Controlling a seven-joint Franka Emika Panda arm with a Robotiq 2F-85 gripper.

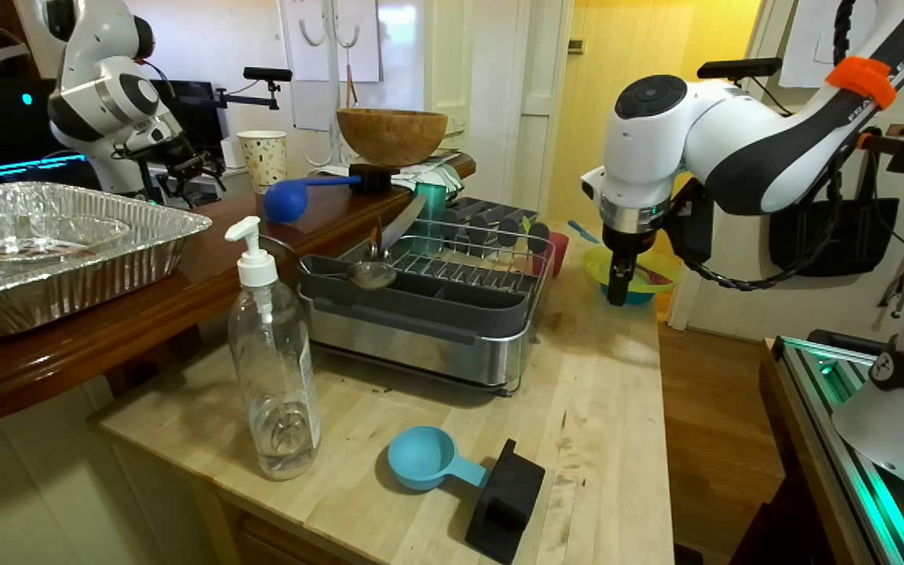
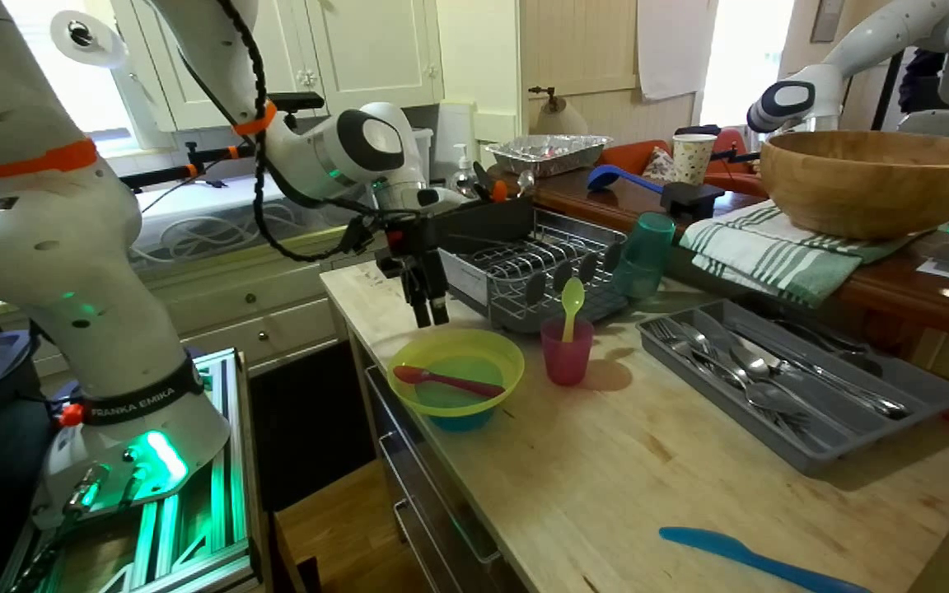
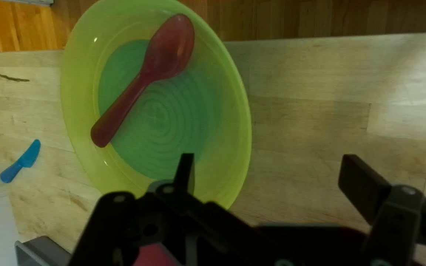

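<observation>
Observed in both exterior views: pale wooden countertop (image 1: 609, 377), stained and marked in places. Noted alongside: raised dark-wood ledge (image 1: 185, 290). Recorded in both exterior views: white-and-black arm (image 1: 734, 137), extended over the countertop, with orange band (image 1: 860, 81) wrapped around one link.

Found on the countertop: dish rack (image 1: 421, 349), metal-sided, with dark caddy (image 1: 452, 310) along one side. Seen on the ledge: foil tray (image 1: 67, 294) and, well apart from it, wooden bowl (image 2: 878, 193), partly over green-striped cloth (image 2: 796, 251). Located on the countertop near the dish rack: gray cutlery tray (image 2: 726, 398), stocked with metal cutlery (image 2: 748, 360). Also present: pump bottle (image 1: 275, 384), upright, partly filled with clear liquid.

Found near the counter edge: shallow yellow bowl (image 3: 227, 133), atop smaller blue vessel (image 2: 462, 422), the latter mostly hidden. Inspected just above: gripper (image 3: 268, 159), pointing down, jaws spread wide, nothing gripped. In the wrist view, one jaw seen against the yellow bowl's side, the other against wood; contact with the bowl impossible to tell.

Noted at the dish rack's end: green tumbler (image 2: 646, 255). Found at the opposite end of the countertop: light-blue scoop (image 1: 422, 457), handle meeting black block (image 1: 505, 502). Recorded just beside the yellow bowl: pink cup (image 2: 567, 358), upright, with yellow-green spoon (image 2: 572, 298) standing in it. Found flat on the wood, well apart from the bowl: blue knife (image 2: 713, 542). Lying inside the yellow bowl: red spoon (image 3: 157, 66).
</observation>
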